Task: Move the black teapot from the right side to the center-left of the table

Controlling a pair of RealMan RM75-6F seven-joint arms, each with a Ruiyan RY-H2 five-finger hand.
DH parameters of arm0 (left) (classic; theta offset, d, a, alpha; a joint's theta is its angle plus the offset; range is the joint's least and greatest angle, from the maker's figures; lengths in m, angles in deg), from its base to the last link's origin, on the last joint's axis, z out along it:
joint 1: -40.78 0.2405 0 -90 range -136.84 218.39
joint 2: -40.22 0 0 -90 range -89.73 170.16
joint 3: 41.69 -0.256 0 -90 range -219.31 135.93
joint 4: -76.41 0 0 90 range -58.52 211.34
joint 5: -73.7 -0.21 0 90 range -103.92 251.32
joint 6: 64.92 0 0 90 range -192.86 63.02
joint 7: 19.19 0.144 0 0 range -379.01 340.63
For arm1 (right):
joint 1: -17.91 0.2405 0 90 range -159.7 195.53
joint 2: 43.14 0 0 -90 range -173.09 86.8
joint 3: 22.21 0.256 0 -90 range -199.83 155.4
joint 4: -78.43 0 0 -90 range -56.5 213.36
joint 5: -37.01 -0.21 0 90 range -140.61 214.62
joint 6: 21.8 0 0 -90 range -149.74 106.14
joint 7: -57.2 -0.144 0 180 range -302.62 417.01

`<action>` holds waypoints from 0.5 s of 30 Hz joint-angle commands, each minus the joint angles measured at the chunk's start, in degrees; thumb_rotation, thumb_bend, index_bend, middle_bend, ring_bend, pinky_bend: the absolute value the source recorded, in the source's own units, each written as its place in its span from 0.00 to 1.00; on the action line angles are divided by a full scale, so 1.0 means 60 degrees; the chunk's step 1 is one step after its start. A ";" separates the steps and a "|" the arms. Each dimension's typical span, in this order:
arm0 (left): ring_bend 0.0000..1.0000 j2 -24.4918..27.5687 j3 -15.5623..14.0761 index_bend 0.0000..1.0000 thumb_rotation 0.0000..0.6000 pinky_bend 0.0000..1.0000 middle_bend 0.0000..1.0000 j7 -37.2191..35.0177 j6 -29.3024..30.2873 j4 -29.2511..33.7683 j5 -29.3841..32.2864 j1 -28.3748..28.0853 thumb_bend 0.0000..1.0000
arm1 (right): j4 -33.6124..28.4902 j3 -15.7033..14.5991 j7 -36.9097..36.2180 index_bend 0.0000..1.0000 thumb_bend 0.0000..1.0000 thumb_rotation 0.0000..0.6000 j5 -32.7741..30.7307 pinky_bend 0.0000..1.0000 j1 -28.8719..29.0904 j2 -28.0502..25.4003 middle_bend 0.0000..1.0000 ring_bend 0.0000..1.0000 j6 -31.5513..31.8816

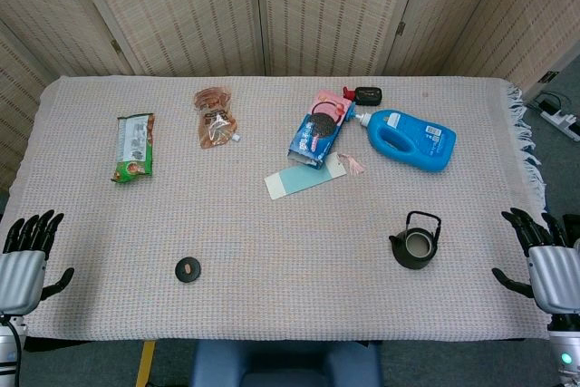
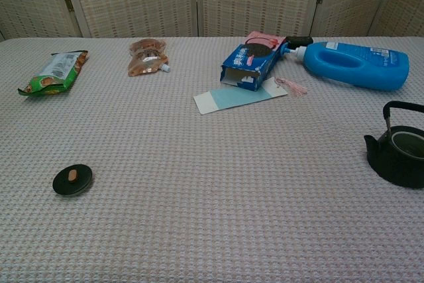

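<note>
A rough, matt woven cloth (image 1: 272,233) covers the table. The black teapot (image 1: 415,242) looks like dull, matt metal. The blue bottle (image 1: 412,140) is smooth, glossy plastic. The green snack packet (image 1: 134,146) is shiny foil-like wrapping. The blue box (image 1: 315,138) is printed cardboard.

One teapot (image 1: 416,243), one lid (image 1: 188,270), one blue bottle (image 1: 410,140), two snack bags (image 1: 134,146), one cookie box (image 1: 318,136).

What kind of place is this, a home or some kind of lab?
Probably a staged test room, not a home: a cloth-covered table holds unrelated things, a black teapot and blue detergent bottle, before folding screens.
</note>
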 commanded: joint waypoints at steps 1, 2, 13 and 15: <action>0.00 -0.0008 -0.0010 0.02 1.00 0.00 0.00 0.0008 -0.0029 0.0027 0.0000 -0.0017 0.25 | -0.0015 -0.0007 -0.0038 0.14 0.18 1.00 -0.0011 0.09 0.0012 -0.0032 0.17 0.25 -0.0040; 0.00 -0.0012 -0.0010 0.02 1.00 0.00 0.00 0.0018 -0.0036 0.0030 0.0004 -0.0023 0.25 | -0.0022 -0.0009 -0.0053 0.14 0.18 1.00 -0.0010 0.09 0.0019 -0.0040 0.17 0.26 -0.0057; 0.00 -0.0026 -0.0030 0.02 1.00 0.00 0.00 0.0066 -0.0006 0.0068 -0.0038 -0.0043 0.25 | -0.0138 -0.0037 -0.0151 0.14 0.18 1.00 -0.0053 0.09 0.0151 -0.0179 0.19 0.27 -0.0385; 0.00 -0.0018 -0.0038 0.02 1.00 0.00 0.00 0.0043 0.0016 0.0060 -0.0052 -0.0033 0.25 | -0.0203 -0.0019 -0.0116 0.14 0.18 1.00 -0.0127 0.09 0.0222 -0.0227 0.19 0.27 -0.0536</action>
